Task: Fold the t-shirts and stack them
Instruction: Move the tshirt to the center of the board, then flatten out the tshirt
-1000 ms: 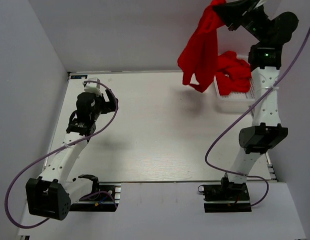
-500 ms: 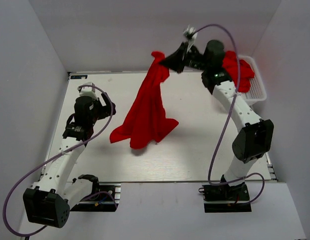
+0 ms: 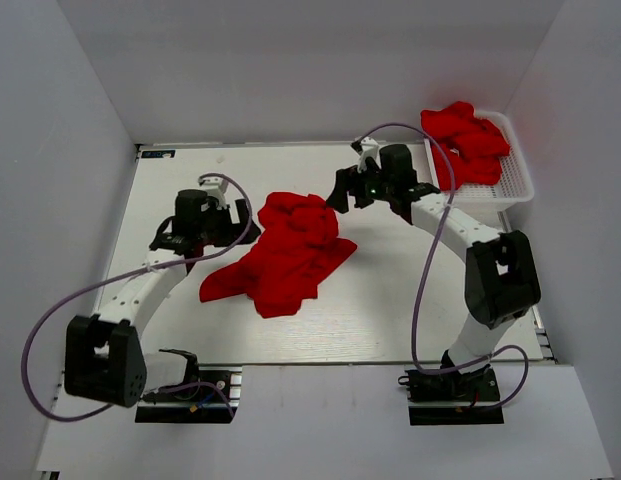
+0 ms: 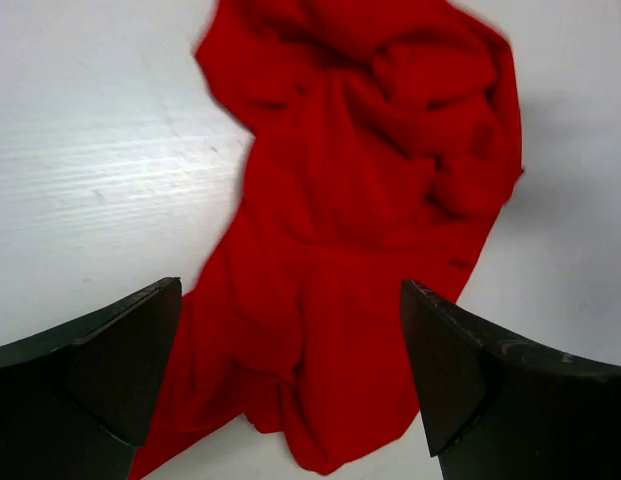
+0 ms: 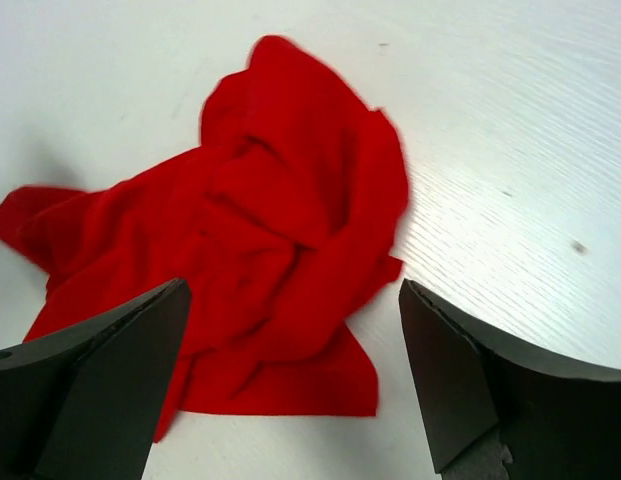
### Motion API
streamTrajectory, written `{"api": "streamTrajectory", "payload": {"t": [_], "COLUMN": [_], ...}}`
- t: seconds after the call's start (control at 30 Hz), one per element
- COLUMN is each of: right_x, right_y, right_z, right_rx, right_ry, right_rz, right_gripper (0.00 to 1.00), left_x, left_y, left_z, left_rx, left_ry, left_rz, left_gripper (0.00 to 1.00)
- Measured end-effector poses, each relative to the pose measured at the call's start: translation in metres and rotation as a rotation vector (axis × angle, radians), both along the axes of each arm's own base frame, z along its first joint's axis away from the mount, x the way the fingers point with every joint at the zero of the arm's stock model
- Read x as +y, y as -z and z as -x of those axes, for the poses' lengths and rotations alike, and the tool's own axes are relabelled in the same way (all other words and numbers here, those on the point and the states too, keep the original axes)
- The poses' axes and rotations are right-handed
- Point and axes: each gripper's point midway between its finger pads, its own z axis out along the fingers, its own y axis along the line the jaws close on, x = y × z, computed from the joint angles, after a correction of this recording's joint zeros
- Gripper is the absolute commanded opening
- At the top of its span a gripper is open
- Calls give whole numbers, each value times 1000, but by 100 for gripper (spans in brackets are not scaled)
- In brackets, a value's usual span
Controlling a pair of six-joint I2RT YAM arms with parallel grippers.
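Table: white wood-grain top, pale walls on three sides.
Right arm: white links, purple cable, bent up from the near-right base, wrist turned left toward mid-table.
Left arm: white links, purple cable, reaches from the near-left base toward mid-table.
Loose t-shirt: bright red, unfolded, crumpled heap lying on the table about mid-way, between the two grippers. Bunched and thick at the far end, a flatter flap spreads toward the near left. Wrinkled all over in both wrist views.
Basket: white mesh, far-right corner of the table.
Basket t-shirts: red, heaped, piled above the rim, well apart from the loose one.
Left gripper: fingers spread wide, nothing pinched, at the heap's left edge with red cloth showing through the gap. Cannot tell if it touches the cloth.
Right gripper: fingers spread wide, empty, just right of the heap's far end, pointed at it.
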Motion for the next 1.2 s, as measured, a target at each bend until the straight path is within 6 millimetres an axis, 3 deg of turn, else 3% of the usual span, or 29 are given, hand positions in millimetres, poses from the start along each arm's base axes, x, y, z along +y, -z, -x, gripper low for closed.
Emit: {"api": "streamTrajectory", "payload": {"t": [0.13,0.23,0.37,0.5,0.57,0.7,0.87,1.03,1.13,1.17,1.2], "right_x": [-29,-50,-79,-111,-123,-133,-143,-153,-156,-157,-157], "right_y": [-11,-13,17,56,64,58,49,48,48,48,49], "right_z": [-2,-5,5,21,26,26,26,23,22,22,22], "right_rx": [-10,5,92,201,233,233,221,226,229,230,232], "right_ry": [163,287,410,523,571,631,680,722,733,733,730], "right_rz": [45,65,113,184,200,184,158,150,146,144,142], "right_gripper": [90,90,90,90,90,90,90,90,90,90,90], "left_x": [-29,-60,-114,-156,-171,-199,-197,-189,-187,-187,-186], "left_y": [33,39,29,30,36,60,104,131,134,134,135], "left_z": [5,7,9,31,44,64,84,93,90,88,88], "left_rx": [96,112,75,69,89,159,281,362,369,370,373], "left_ry": [144,258,409,517,557,617,600,562,521,508,494], "left_rz": [-2,-24,-62,-107,-129,-184,-307,-386,-403,-406,-408], "left_gripper": [100,100,100,96,92,91,89,78,68,55,47]}}
